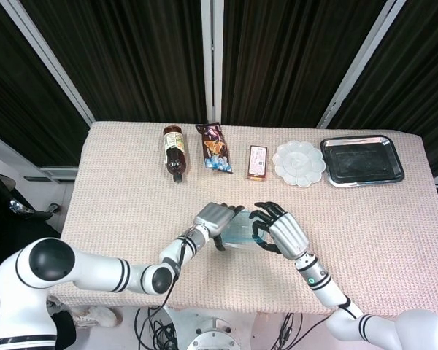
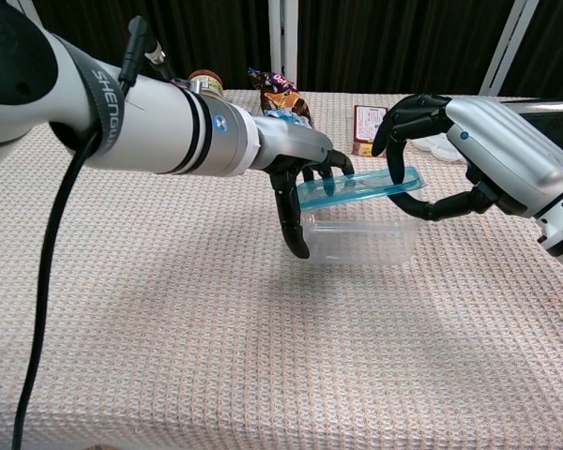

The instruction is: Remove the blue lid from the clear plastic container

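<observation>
Holding the blue lid [image 2: 359, 190] in my right robot hand [image 2: 469, 155], I see it pinched between thumb below and curled fingers above, its right end raised and its left end dipping toward the clear plastic container [image 2: 361, 232]. In the chest view the lid is tilted and clear of the container's rim on the right side; whether its low left edge touches the rim I cannot tell. My left robot hand [image 2: 300, 178] is closed around the left end of the container, thumb running down its near wall and fingers [image 2: 333, 169] curled over the top at the lid's low edge. The container sits upright on the surface [image 2: 216, 328], near the front middle.

From the head view the two robot hands face each other with the container [image 1: 239, 232] between them, left robot hand [image 1: 216, 221] on one side and right robot hand [image 1: 280, 230] on the other; the lid is hard to make out there under the fingers.

Along the far side of the surface [image 1: 117, 189] lie a brown bottle [image 1: 174, 152] on its side, a snack packet [image 1: 214, 148] just beside it, a small red box [image 1: 258, 161], a white palette dish [image 1: 298, 162] and a metal tray [image 1: 361, 160] touching or nearly touching the dish. All of these are well apart from the container.
</observation>
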